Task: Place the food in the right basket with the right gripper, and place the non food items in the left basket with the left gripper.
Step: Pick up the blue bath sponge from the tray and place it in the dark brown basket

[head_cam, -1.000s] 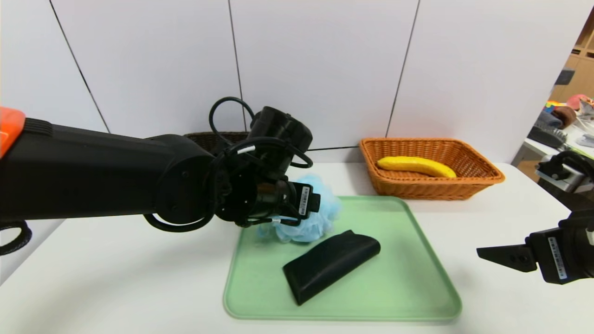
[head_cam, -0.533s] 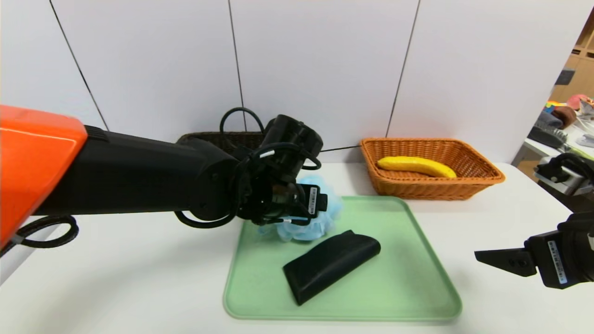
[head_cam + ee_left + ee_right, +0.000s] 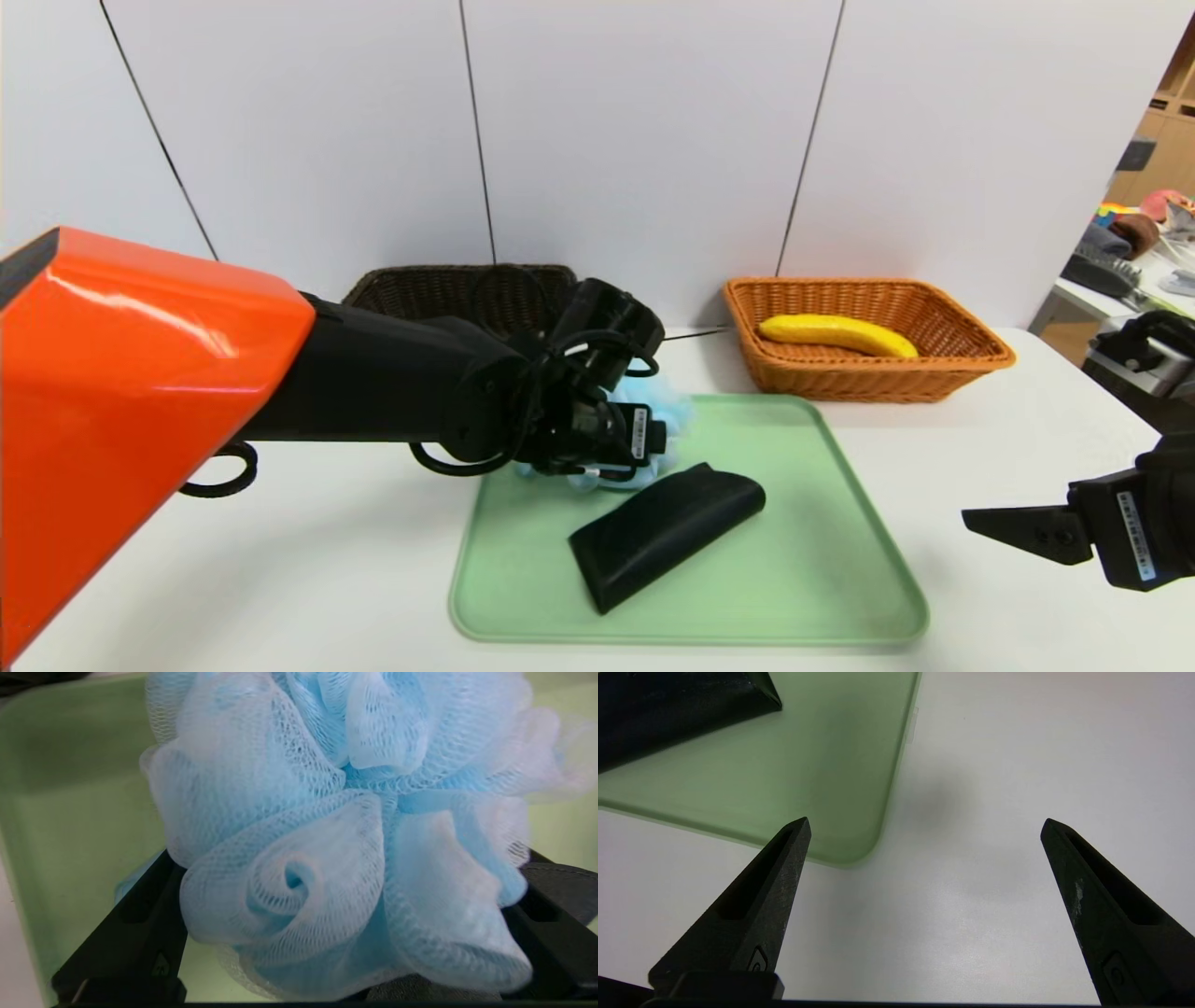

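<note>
L grip (image 3: 350,858): jaws wide, astride blue puff (image 3: 345,812) | R grip (image 3: 926,821): jaws wide, holds 0

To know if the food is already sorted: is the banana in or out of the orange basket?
In: the banana lies inside the orange basket, below its back rim.

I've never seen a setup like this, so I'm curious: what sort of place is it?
Probably a robotics workspace: a robot's left gripper is at a blue bath puff, beside plain white panels and a cluttered side table.
</note>
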`<move>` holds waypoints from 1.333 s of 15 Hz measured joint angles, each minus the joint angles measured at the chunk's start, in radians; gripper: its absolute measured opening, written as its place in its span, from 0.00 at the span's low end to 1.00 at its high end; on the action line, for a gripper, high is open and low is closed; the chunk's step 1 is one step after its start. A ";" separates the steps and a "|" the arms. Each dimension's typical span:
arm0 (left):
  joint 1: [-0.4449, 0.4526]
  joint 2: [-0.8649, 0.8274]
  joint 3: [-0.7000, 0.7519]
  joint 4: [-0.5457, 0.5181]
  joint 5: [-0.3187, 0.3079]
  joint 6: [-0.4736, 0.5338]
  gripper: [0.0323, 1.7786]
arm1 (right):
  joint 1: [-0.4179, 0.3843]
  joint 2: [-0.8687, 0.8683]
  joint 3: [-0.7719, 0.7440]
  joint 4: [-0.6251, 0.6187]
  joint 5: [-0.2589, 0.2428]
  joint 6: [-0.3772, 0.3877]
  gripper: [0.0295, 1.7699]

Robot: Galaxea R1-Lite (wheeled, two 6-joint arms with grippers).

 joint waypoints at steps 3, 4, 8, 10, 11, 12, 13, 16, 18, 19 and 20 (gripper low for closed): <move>0.000 0.023 0.001 0.000 0.000 -0.011 0.95 | 0.000 -0.009 0.003 0.000 0.000 0.000 0.96; 0.000 0.026 0.000 0.000 0.000 -0.011 0.95 | 0.000 -0.011 0.004 0.000 0.000 0.000 0.96; 0.000 0.031 -0.004 0.001 0.005 -0.017 0.80 | 0.000 -0.021 0.004 0.001 0.000 -0.001 0.96; -0.001 0.029 -0.004 0.001 0.006 -0.017 0.63 | 0.000 -0.024 0.005 0.002 0.000 -0.001 0.96; -0.001 0.025 -0.003 0.001 0.007 -0.017 0.56 | 0.000 -0.028 0.005 0.002 0.000 -0.002 0.96; -0.001 0.020 -0.003 0.001 0.006 -0.017 0.51 | 0.000 -0.031 0.004 0.002 0.000 -0.003 0.96; -0.002 0.016 -0.003 0.001 0.006 -0.017 0.46 | 0.000 -0.034 0.004 0.004 -0.001 -0.003 0.96; -0.002 0.008 0.001 0.003 0.009 -0.013 0.16 | -0.001 -0.036 0.005 0.003 -0.004 -0.001 0.96; -0.002 0.000 0.009 0.004 0.009 -0.011 0.16 | -0.002 -0.037 0.005 0.005 -0.004 -0.001 0.96; -0.001 -0.008 0.012 0.005 0.009 -0.009 0.16 | -0.002 -0.037 0.006 0.005 -0.004 -0.001 0.96; -0.001 -0.018 0.014 0.005 0.010 -0.008 0.16 | -0.002 -0.037 0.006 0.005 -0.004 -0.001 0.96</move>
